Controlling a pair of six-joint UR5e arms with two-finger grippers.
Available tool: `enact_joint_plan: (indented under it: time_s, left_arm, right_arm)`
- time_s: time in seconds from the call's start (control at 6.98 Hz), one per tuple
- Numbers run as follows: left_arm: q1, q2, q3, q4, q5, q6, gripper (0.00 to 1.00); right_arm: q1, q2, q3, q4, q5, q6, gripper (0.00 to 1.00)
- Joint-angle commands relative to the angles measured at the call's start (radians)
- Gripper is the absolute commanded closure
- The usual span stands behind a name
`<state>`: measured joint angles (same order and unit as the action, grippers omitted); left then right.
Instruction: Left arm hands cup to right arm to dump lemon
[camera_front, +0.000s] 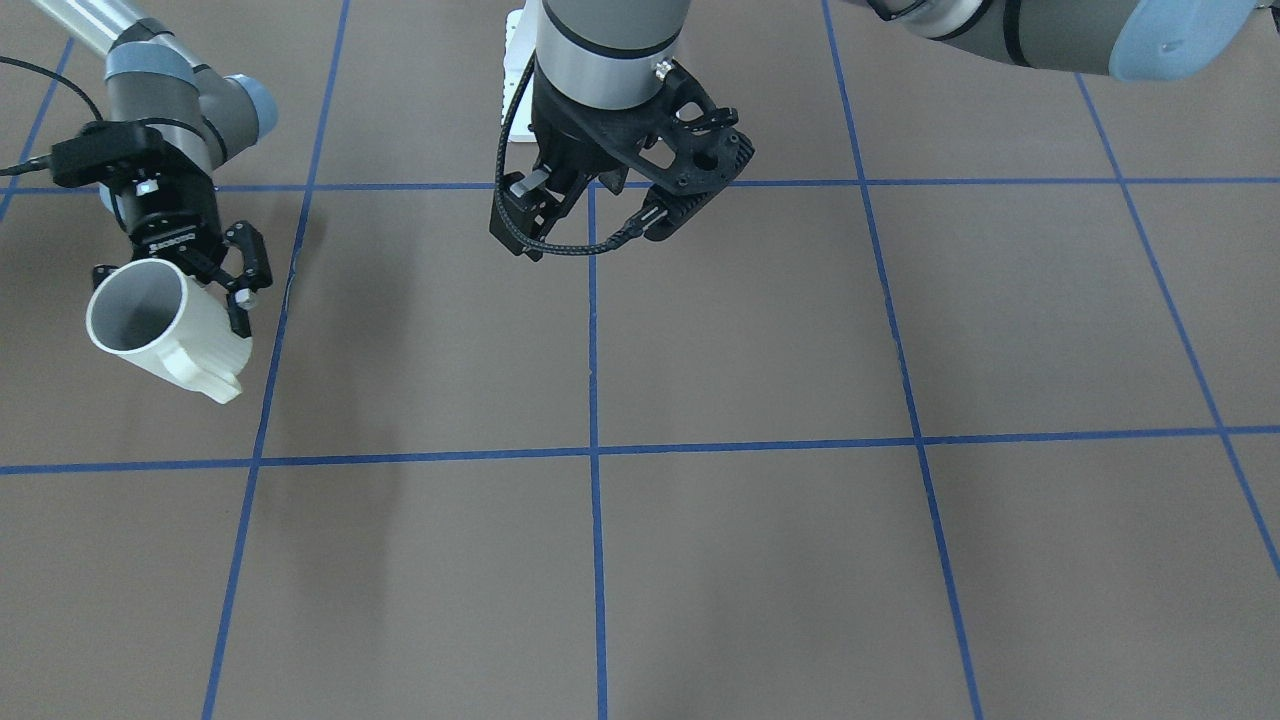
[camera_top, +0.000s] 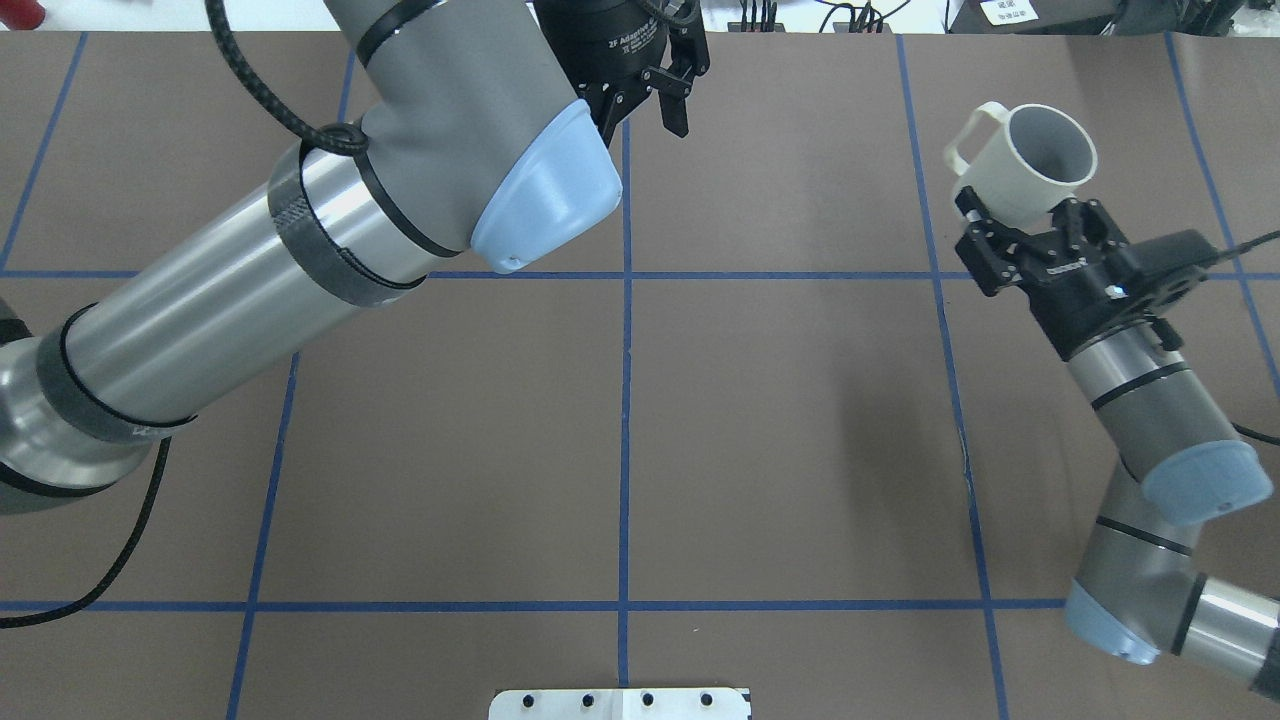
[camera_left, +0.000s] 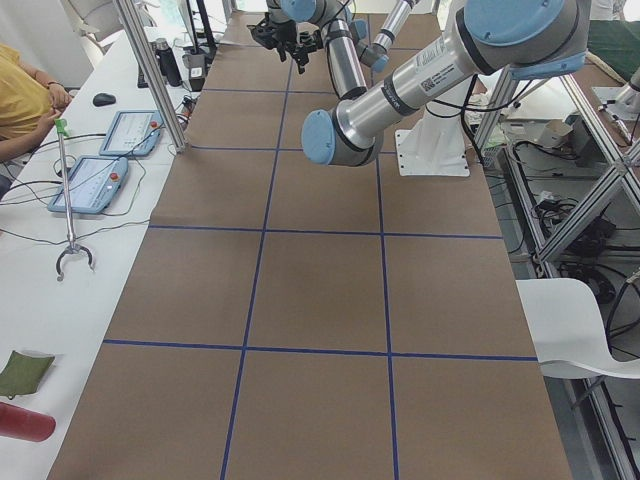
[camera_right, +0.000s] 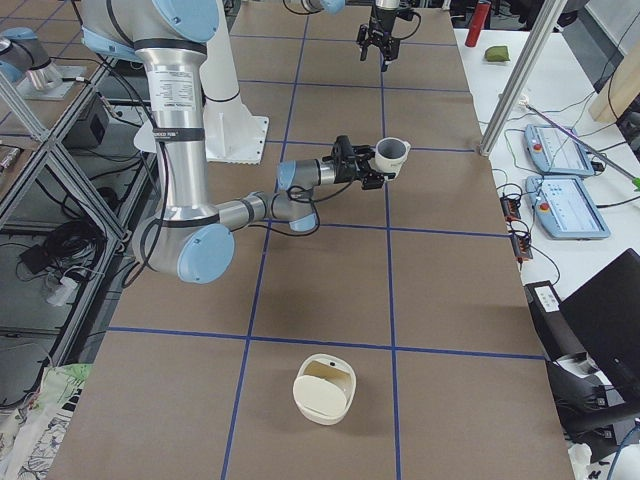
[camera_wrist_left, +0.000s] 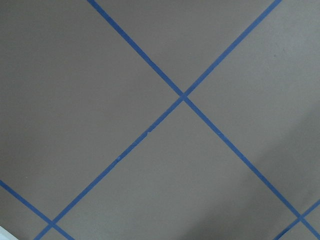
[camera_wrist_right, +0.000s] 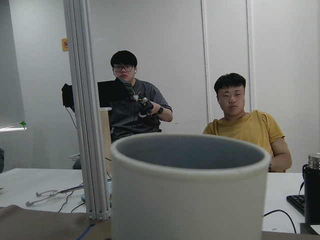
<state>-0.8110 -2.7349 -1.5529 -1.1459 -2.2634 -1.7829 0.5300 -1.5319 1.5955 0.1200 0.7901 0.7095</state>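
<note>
**Cup held aloft over the far right-hand square of the bench**

The cup (camera_top: 1015, 185) is held off the bench (camera_top: 800, 450) by the right gripper (camera_top: 1032, 212), whose fingers (camera_top: 980, 235) are pinched against its lower wall from either side. It is tilted, with the grey inside turned up and towards the operators' edge and the squared handle on the side nearer the bench's middle. In the right wrist view its rim, grey inside and outer wall are seen. An aluminium post (camera_right: 515, 85) stands at the bench edge ahead, and two people (camera_wrist_right: 140, 95) are seen beyond it.

The left gripper (camera_top: 648, 112) hangs over a blue tape line (camera_top: 625, 450) at mid-width on the far side, its fingers (camera_top: 682, 108) spread with nothing between them. The two grippers are well apart, with a full grid square of brown surface between them. The left arm (camera_top: 250, 300) is stretched diagonally over the robot's left half of the bench.

An off-white round container (camera_right: 323, 388) lies near the bench end on the robot's right, well apart from the cup. A white base plate (camera_top: 620, 703) is fixed at the robot's edge. Teach pendants (camera_right: 560, 150) lie on the side table past the post.
</note>
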Motion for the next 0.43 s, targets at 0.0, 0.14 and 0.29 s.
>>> enact_joint_plan:
  time_s: [0.0, 0.14, 0.29]
  left_arm:
    - [0.010, 0.008, 0.013, -0.018, 0.040, 0.002, 0.00]
    - [0.010, 0.008, 0.017, -0.021, 0.042, 0.002, 0.00]
    - [0.012, 0.006, 0.019, -0.021, 0.042, 0.000, 0.00]
  right_arm:
    - [0.016, -0.173, -0.009, 0.151, 0.006, 0.165, 0.54]
    - [0.016, -0.244, -0.012, 0.203, 0.014, 0.198, 0.58]
    - [0.018, -0.290, -0.026, 0.249, 0.014, 0.265, 0.57]
